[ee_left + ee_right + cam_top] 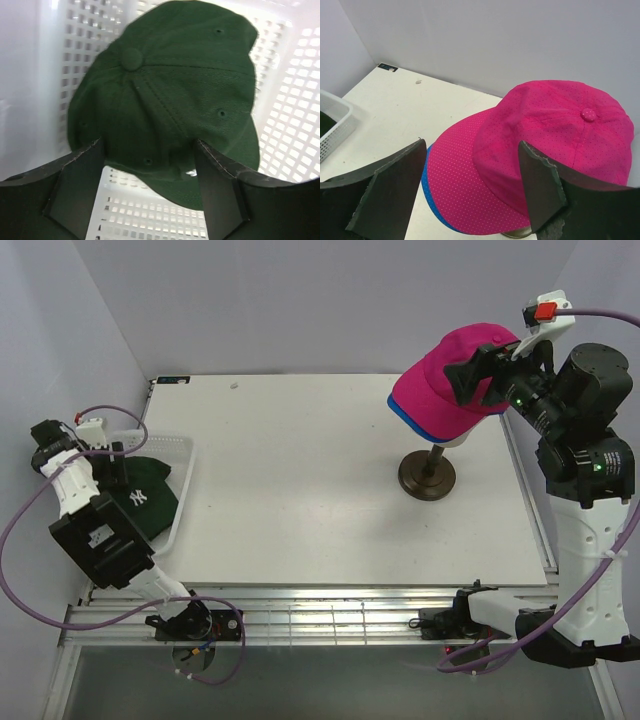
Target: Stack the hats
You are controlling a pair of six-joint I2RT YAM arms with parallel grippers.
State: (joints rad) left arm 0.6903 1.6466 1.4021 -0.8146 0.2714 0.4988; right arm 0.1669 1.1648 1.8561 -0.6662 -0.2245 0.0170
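Right now the left tool point(148, 145) hangs over the dark green fabric baseball cap with a white NY logo point(165, 85), which lies crown-up inside the white plastic mesh basket point(290, 100). Its two dark fingers stand wide apart and grip nothing. The near part of the crown lies between and just beyond them, with the top button farther ahead. Whether the fingers touch the cloth I cannot tell. Straddling the crown this way suits a pinch on the fabric that would lift the cap clear of the basket walls.

The right tool point(472, 145) is likewise spread open and empty. The magenta pink fabric baseball cap point(555, 135) sits just ahead of it, with its crown toward the right finger and its brim between the two. This cap rides on a royal blue cap point(431, 200), of which only a thin edge shows under the pink brim. Both perch on a stand with a dark round base point(427, 477) on the white tabletop point(300, 470), which keeps the pile in shape.

Two hats look stacked, and the green one is probably next. No black cap shows in any view.
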